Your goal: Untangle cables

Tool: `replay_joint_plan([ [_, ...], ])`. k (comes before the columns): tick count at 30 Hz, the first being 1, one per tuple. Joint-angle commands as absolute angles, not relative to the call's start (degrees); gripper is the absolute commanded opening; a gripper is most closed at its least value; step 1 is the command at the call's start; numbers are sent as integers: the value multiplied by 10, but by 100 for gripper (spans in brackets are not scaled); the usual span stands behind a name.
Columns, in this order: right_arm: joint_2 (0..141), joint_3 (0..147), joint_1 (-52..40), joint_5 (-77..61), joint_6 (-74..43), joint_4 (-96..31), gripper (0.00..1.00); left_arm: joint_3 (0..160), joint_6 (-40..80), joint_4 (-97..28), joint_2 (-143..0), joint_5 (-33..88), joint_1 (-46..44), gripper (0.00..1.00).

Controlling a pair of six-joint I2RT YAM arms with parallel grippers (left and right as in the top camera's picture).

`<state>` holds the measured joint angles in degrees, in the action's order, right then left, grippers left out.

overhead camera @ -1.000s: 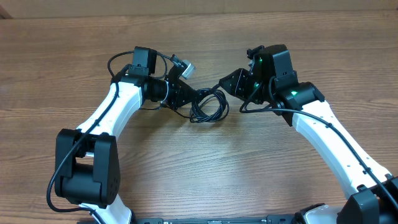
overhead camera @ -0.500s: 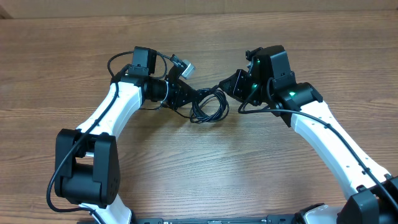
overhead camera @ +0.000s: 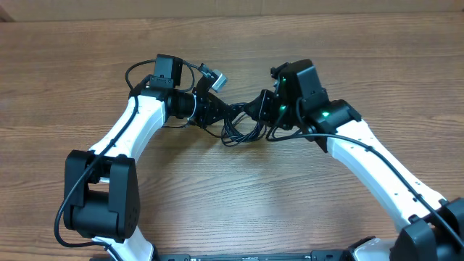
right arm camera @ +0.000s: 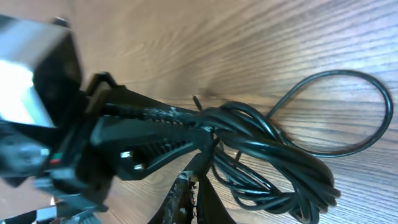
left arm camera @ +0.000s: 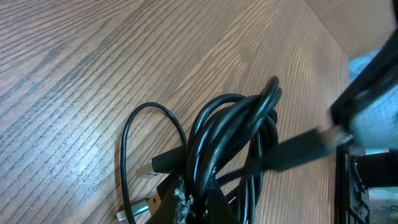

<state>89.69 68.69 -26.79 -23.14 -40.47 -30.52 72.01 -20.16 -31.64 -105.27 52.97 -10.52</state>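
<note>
the cables (overhead camera: pixel 243 125) hang as one tight black bundle above the bench (overhead camera: pixel 239 206), about the middle and between the two arms. the left hand (overhead camera: pixel 220 114) is clamped on one end of the bundle: the right wrist view shows its dark fingers pinched around several strands where they are packed closest. from there the coils fan out towards the right hand (overhead camera: pixel 259 109), which sits right at the other side of the bundle, touching it or nearly so.

the right hand's fingers (right arm camera: pixel 181 198) look close together at the bottom of its own view, with a strand running up to their tips, but i cannot tell whether they are closed on that strand or only beside it.

in the left wrist view a plug (left arm camera: pixel 297 151) with a silver tip sticks out of the bundle and points at the right hand. one thin loop (left arm camera: pixel 144 127) hangs free in the air to the side, apart from the packed coils. a second small silver plug end (left arm camera: pixel 144 207) shows low down by the left fingers.

my reading is that this is the first separating step: one hand anchors the knot while the other seeks a free end. nothing looks untangled yet. the next move calls for a sure hold on a single strand or on the plug, not on several at once, then a slow pull away from the anchored side. a pull on the wrong strand could tighten the coils or drag the bundle out of the left hand.
</note>
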Motion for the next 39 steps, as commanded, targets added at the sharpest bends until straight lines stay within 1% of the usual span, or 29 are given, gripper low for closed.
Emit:
replay_joint_plan([
  [1, 921, 685, -287, -212, -405, -305, 4, 721, -217, -314, -1037, 555, -110, 4],
  [6, 945, 685, -315, -188, -405, -305, 4, 721, -217, -314, -1037, 555, -110, 4],
  [12, 973, 685, -353, -106, -408, -305, 4, 721, -217, -314, -1037, 555, -110, 4],
  [18, 1007, 685, -361, -65, -422, -302, 4, 721, -217, -314, -1037, 555, -109, 4],
  [21, 1009, 686, -358, -65, -420, -303, 4, 721, -217, -314, -1037, 555, -109, 4],
  [25, 970, 705, -340, -93, -418, -343, 4, 721, -216, -314, -1037, 555, -109, 4],
  [30, 920, 705, -337, -100, -418, -335, 4, 721, -216, -312, -1037, 555, -109, 4],
  [39, 941, 705, -337, -97, -420, -313, 4, 721, -212, -312, -1037, 556, -109, 4],
])
